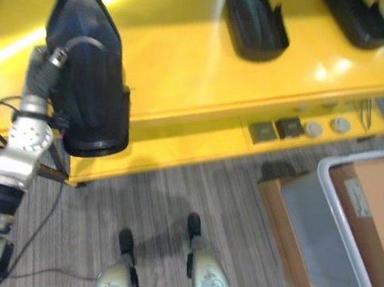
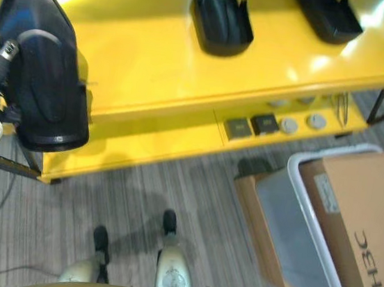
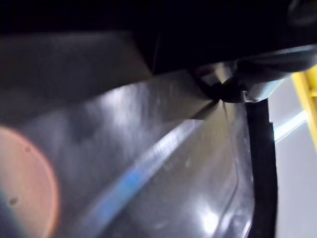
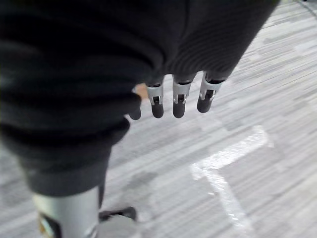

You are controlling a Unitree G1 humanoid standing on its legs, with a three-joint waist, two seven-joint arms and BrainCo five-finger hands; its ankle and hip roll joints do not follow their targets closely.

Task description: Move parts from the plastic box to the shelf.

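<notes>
Grey striped floor runs under a long yellow shelf [image 1: 187, 66] whose top already carries two black moulded parts [image 1: 256, 22], one near the middle of the far edge and another [image 1: 354, 18] toward the far right corner. By the shelf's right end, on the floor, sits the plastic box [image 1: 348, 240], white-rimmed, with a brown carton [image 2: 351, 219] in it.

A third black part [image 1: 91, 82] is raised on the left arm, above the shelf's left end and near its front edge, its long axis running roughly front to back across the shelf. The left hand is partly hidden behind this part, but its fingers are clamped on it; the left wrist view gives a glossy dark surface [image 3: 163, 168] very close.

The right hand [image 4: 178, 99] hangs over bare floor, fingers straight and relaxed, holding nothing.

The carried part looks almost over its landing place: the free stretch of shelf lies directly below and just ahead of it, left of the middle part. The left arm is plainly the nearer one.
</notes>
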